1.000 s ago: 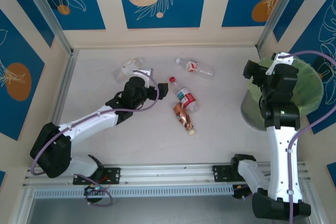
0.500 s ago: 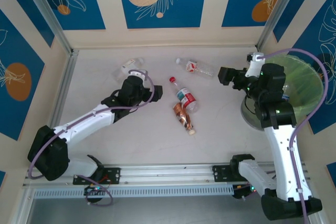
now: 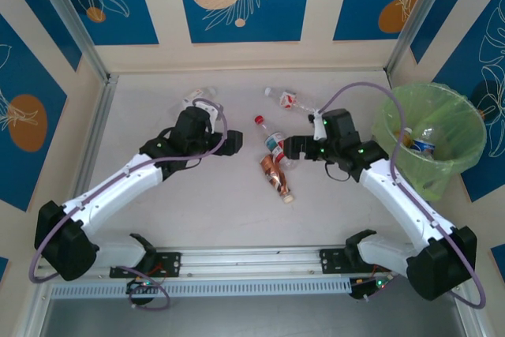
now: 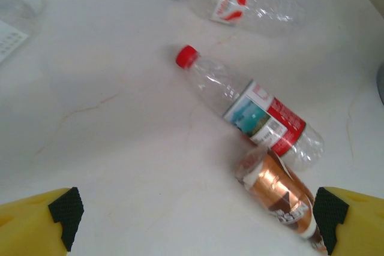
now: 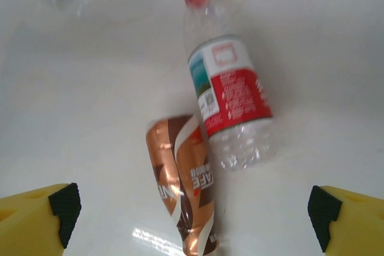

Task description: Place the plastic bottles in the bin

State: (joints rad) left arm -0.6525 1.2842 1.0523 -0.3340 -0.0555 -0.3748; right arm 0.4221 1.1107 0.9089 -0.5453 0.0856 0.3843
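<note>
1. the desk (image 4: 120, 148) is a pale, smooth surface with faint marble-like veins.
2. the red-cap bottle (image 5: 228, 94) is clear, ribbed plastic and lies on its side mid-desk. its label is red and white with a teal picture; the small print is too fine to read.
3. the brown bottle (image 5: 183, 190) is crushed and shiny, wrapped in a coppery brown and white sleeve. the letters "afe" can be read on it. it lies just beside the red-cap bottle's base, and may be touching it.
4. the white-cap bottle (image 4: 240, 4) is clear and crumpled, with a red and white label. it lies farther back on the desk.
5. a clear bottle (image 3: 197, 99) with a pale label lies at the back left, near the left arm.
6. the bin (image 3: 430, 179) is round and grey, lined with a thin, translucent light-green bag. it stands at the desk's right side and already holds bottles (image 3: 418, 141), one with a blue label.
7. the left gripper (image 4: 198, 211) is spread wide and holds nothing. its yellow fingers have black pads.
8. the right gripper (image 5: 193, 208) is also wide and empty, above the brown and red-cap bottles.
</note>
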